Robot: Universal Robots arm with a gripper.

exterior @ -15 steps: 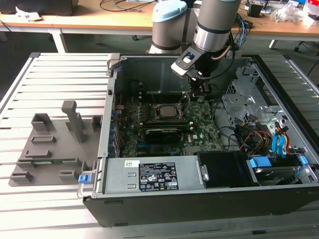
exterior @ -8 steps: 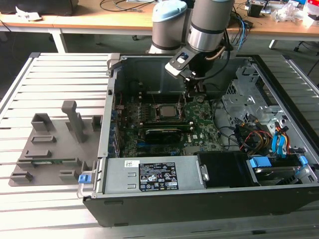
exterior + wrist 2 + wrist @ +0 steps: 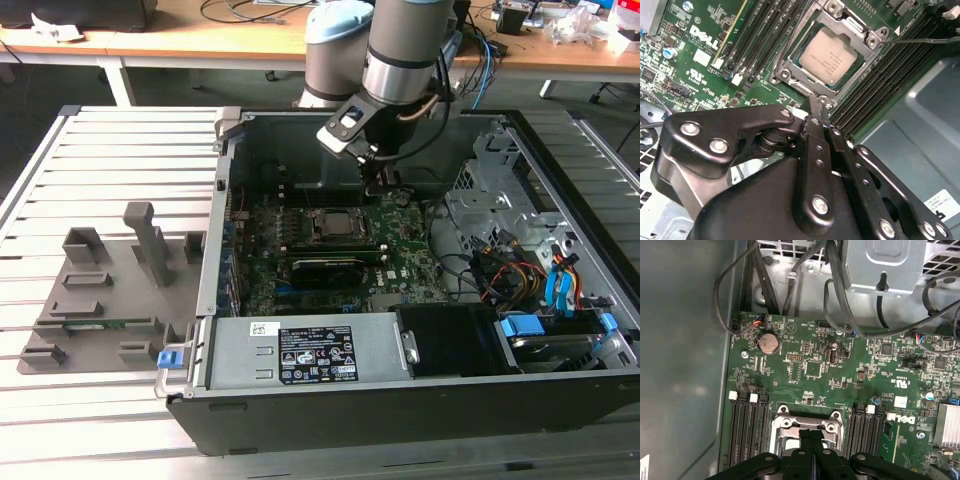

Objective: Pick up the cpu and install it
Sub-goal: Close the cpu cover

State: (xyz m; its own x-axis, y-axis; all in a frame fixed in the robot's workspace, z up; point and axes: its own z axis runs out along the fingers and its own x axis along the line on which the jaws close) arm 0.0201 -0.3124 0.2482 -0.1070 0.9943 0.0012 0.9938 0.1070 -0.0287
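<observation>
The gripper (image 3: 816,107) was clenched, its two black fingers pressed flat together with nothing between them, so it grasped nothing. The cpu (image 3: 829,55) lay just ahead of the fingertips and apart from them, flat in its socket on the green circuit board (image 3: 695,55) with its pale metal top facing up. The metal socket frame (image 3: 781,74) ran close around all four of its sides. Rows of black memory slots (image 3: 875,85) stood on both sides of the socket.

In the exterior view the gripper (image 3: 383,178) hung inside the open computer case (image 3: 400,400), a little off from the cpu (image 3: 335,222).

The chip looked light, thin and stiff. Its smooth metal top would likely be slippery, and the contact side underneath is probably delicate. The sound hold would be on two opposite edges, kept level, never across the faces. With the frame so tight around it, little of those edges seemed open to the fingers.
</observation>
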